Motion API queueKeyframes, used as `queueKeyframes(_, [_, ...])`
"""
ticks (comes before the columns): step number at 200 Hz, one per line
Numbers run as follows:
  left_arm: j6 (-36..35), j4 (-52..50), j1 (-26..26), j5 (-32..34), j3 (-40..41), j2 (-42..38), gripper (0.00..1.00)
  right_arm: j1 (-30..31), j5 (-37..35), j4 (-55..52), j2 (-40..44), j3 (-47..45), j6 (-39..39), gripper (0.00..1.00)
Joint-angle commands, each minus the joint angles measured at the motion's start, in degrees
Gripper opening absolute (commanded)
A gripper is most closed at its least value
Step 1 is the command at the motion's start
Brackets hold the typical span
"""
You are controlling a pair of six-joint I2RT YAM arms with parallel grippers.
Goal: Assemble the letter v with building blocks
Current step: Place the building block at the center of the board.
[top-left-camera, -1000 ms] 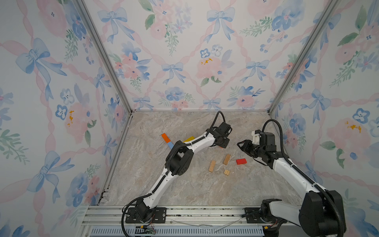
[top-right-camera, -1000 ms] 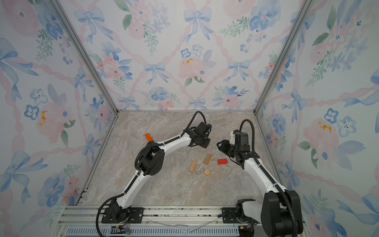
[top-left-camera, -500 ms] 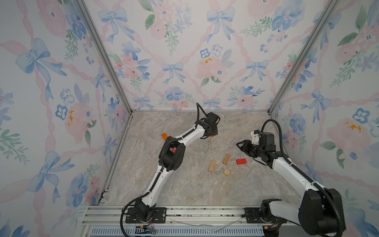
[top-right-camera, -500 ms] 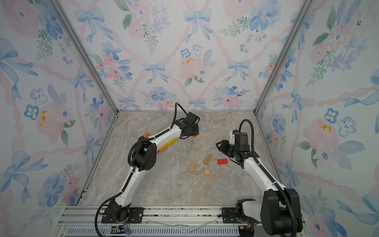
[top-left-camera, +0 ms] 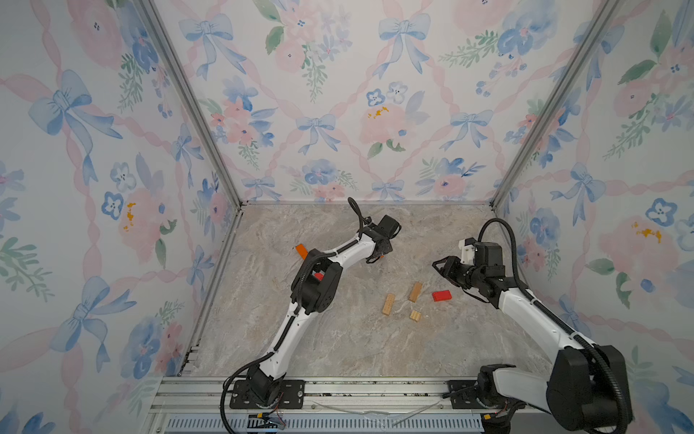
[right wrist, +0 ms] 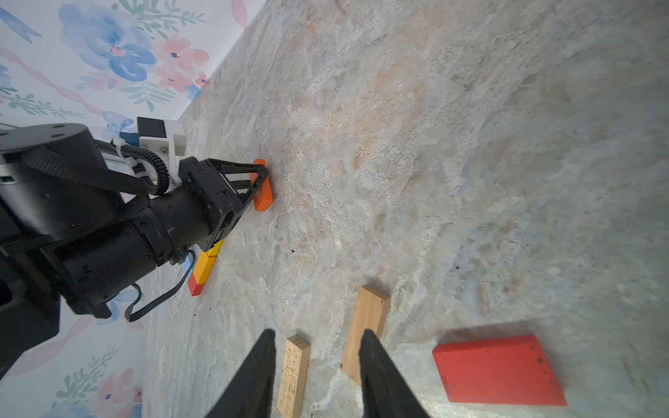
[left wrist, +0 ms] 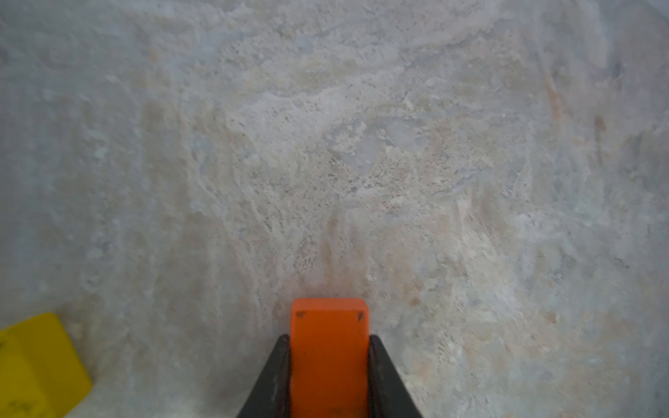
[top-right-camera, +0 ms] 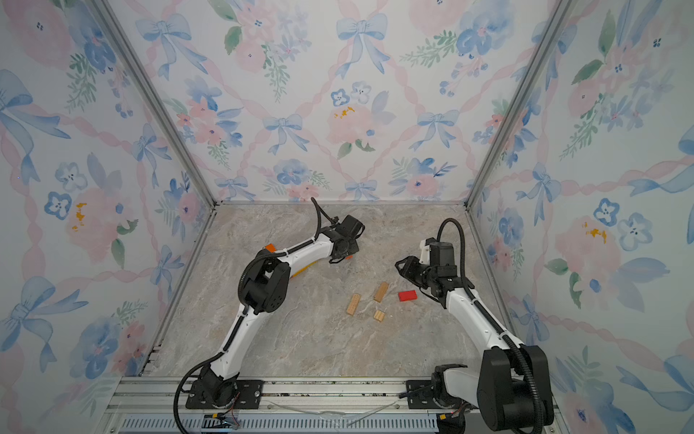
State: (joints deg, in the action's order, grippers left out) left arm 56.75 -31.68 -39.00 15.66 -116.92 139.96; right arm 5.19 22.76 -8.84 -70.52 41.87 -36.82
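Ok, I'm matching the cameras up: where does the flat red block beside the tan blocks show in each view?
In a top view: the red block lies near the right gripper.
In a top view: red block, same spot.
Left wrist: not in it.
Right wrist: red block beside the right gripper, close up.
Shared landmark: the long tan block next to it.

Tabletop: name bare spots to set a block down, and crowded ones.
Bare: the back stretch between the left claw, gripping an orange block, and the right claw; also the front strip by the rail. Crowded: around the tan blocks and red block.
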Motion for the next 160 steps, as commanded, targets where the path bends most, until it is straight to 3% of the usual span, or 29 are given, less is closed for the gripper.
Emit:
queueKeyframes(1, [4.41,-1.83,-0.57,3.4,1.65,-3.48,0.0,-0.53,1.32,0.66,-0.93,0.06,0.62,0.41])
queueKeyframes(160, [8.62,-2.77,-2.13,6.97,3.37,-4.17,0.02,-0.48,2.81,2.12,-2.56,-0.56,0.66,0.41])
